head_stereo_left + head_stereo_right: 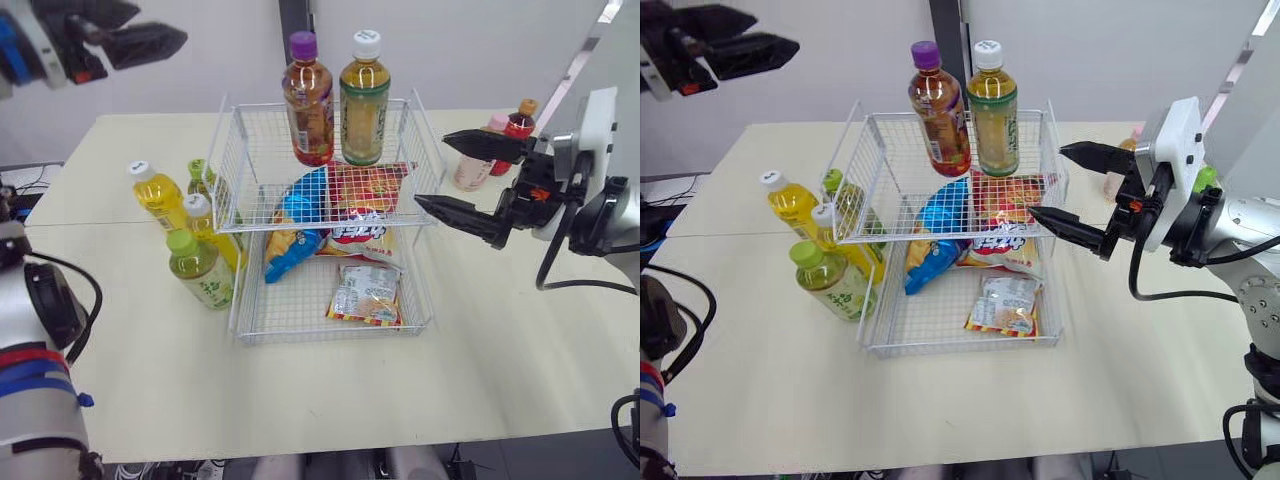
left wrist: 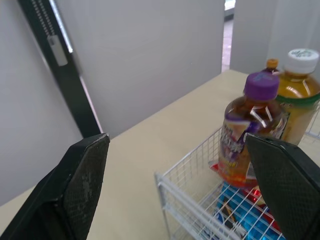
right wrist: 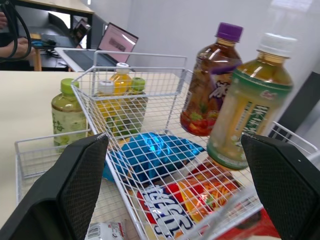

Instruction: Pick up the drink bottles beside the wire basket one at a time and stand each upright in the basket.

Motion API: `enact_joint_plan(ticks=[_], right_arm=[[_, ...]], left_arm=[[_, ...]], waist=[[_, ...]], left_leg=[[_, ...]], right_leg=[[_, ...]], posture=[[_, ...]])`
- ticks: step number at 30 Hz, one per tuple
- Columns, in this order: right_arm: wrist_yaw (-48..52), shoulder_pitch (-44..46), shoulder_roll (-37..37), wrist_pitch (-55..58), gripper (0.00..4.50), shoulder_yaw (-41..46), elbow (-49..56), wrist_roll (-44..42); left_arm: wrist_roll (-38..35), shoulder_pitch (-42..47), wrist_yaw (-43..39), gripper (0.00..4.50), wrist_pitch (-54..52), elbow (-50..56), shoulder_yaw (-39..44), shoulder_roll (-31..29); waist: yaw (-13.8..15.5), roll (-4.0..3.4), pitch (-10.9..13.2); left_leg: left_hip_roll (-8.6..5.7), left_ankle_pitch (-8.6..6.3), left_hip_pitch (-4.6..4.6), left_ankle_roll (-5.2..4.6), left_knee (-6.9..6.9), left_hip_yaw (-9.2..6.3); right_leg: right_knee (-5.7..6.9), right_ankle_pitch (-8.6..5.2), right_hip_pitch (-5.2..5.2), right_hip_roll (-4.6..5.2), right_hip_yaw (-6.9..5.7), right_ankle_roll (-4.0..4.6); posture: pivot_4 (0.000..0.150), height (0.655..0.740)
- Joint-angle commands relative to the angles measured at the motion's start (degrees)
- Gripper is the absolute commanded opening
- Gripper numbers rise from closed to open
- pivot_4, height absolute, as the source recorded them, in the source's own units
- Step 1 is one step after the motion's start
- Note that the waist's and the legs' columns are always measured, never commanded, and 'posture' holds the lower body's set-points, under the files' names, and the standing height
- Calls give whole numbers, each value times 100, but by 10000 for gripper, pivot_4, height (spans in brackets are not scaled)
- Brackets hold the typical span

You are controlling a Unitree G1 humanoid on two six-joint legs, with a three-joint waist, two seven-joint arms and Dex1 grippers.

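The right hand, spread empty at centre right beside the wire basket, could clip its rim while reaching for the pink bottle at right and topple the purple-capped bottle standing inside at top centre.

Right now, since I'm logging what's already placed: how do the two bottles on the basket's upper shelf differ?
The purple-capped bottle holds reddish-brown drink, the white-capped bottle a yellower one. The purple-capped bottle's label is purple and red, the white-capped bottle's green. Both stand side by side on the upper shelf of the wire basket.
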State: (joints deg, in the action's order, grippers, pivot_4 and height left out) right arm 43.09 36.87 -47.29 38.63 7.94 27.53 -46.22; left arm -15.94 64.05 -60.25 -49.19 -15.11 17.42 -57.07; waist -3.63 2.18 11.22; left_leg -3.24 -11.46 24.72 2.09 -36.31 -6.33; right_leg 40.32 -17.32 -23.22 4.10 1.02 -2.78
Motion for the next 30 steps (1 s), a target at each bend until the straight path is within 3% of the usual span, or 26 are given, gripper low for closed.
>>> enact_joint_plan(ticks=[1,6,15,23,30], right_arm=[[227,205,39,-183,45000,-90,-80,132],[467,384,181,-244,45000,-508,-249,420],[395,558,474,-52,45000,-766,-92,516],[349,436,462,101,45000,-646,97,496],[-54,424,353,547,45000,-477,388,440]], left_arm=[[-350,-971,359,44849,-277,1031,1040,-177],[-518,-2866,493,44849,-29,1751,2241,-62],[-970,-4523,1042,44849,254,2341,3048,622],[-1161,-4613,1779,44849,426,2586,2531,1032],[-1013,-3983,2428,44849,851,1981,1844,1224]], waist=[[11,0,0],[43,0,-1],[169,2,-2],[188,4,-4],[191,4,-4]], left_leg=[[4,0,0,0,-2,-2],[8,0,0,1,-10,-4],[8,0,-1,1,-15,-4],[10,0,-2,1,-20,-5],[11,0,-3,1,-20,-6]], right_leg=[[-1,0,-1,-3,-2,1],[5,1,-1,-4,-5,3],[5,9,2,3,-6,10],[6,13,4,5,-6,10],[8,15,4,2,-9,12]], posture=[[1500,7400],[1500,7400],[1500,7400],[1500,7400],[1500,7400]])
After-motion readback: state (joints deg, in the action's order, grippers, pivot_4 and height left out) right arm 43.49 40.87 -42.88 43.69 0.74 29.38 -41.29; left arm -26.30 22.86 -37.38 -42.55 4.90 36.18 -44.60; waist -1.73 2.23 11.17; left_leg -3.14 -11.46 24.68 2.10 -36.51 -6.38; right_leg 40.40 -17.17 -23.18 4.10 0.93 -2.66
